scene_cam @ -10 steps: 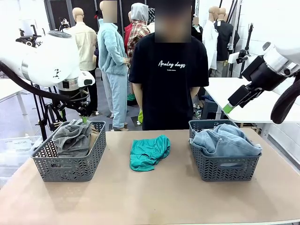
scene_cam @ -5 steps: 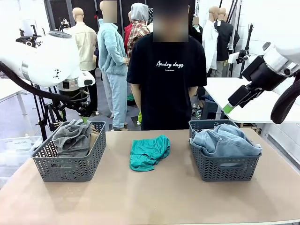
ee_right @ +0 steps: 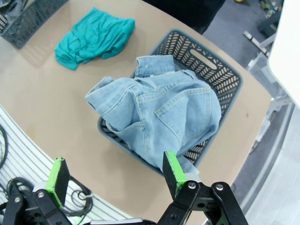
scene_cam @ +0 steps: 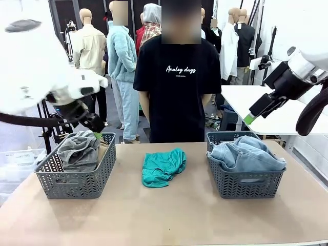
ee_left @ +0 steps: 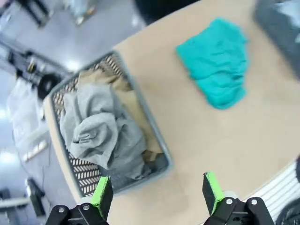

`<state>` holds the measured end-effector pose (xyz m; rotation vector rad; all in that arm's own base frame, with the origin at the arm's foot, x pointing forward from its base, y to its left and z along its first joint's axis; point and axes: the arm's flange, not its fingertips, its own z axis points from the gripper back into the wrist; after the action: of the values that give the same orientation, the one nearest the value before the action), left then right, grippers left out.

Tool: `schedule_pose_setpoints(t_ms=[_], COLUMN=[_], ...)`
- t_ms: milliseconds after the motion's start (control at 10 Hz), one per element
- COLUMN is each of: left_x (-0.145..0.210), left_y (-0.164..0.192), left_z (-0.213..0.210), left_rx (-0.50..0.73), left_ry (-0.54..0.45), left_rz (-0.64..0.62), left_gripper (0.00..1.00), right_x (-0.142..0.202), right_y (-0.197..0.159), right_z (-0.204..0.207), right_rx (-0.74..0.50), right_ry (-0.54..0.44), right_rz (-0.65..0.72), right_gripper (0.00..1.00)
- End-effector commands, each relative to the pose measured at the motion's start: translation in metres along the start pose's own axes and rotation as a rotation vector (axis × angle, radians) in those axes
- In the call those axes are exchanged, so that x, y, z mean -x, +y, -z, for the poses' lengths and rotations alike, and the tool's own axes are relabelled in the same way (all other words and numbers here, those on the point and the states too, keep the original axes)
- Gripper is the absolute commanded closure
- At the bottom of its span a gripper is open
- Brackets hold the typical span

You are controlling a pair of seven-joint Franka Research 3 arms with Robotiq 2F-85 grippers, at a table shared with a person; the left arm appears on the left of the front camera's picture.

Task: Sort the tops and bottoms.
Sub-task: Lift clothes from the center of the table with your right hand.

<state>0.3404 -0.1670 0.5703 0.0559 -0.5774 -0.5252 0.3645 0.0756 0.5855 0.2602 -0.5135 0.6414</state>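
Sorting at its last garment. The teal top (scene_cam: 163, 166) is shown lying crumpled on the bare tabletop (scene_cam: 169, 215) between the two baskets, touching neither. The grey top (scene_cam: 79, 150) and the tan top (ee_left: 96, 79) are seen already piled in the left basket (scene_cam: 77, 182), the grey one uppermost, while the jeans (scene_cam: 246, 154) are heaped above the rim of the right basket (scene_cam: 245, 183). The left claw (ee_left: 157, 197) is held released and empty above the near edge of the left basket, its green pads well apart; the right claw (ee_right: 112, 180) is likewise released and empty, poised high over the jeans. The remaining step is judged to be the transfer of the teal top into the left basket. For this, a descent onto the cloth, a pinch of a raised fold, and a lift clear of the basket rim would be called for; loose fabric may be expected to trail and catch on the lattice wall. A person (scene_cam: 177, 77) is seen standing at the far side of the tabletop directly behind the teal top, and nothing is seen lying between the left claw and the garment.
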Motion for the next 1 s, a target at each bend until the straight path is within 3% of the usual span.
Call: schedule_pose_setpoints(t_ms=[0,200,500,900], left_x=[0.035,0.032,0.015,0.021], left_y=[0.026,0.053,0.06,0.058], left_z=[-0.052,-0.061,-0.032,-0.025], left_rx=[0.171,0.229,0.294,0.318], left_ry=[-0.112,-0.102,-0.03,-0.082], left_rz=[0.081,0.072,0.119,0.084], left_gripper=[0.0,0.0,0.0,0.0], right_x=[0.0,0.0,0.0,0.0], right_y=[0.001,0.001,0.001,0.001], right_z=[0.002,0.002,0.002,0.002], right_rx=[0.026,0.026,0.026,0.026], right_ry=[0.007,0.007,0.007,0.007], right_rz=[0.013,0.013,0.013,0.013], right_gripper=[0.0,0.0,0.0,0.0])
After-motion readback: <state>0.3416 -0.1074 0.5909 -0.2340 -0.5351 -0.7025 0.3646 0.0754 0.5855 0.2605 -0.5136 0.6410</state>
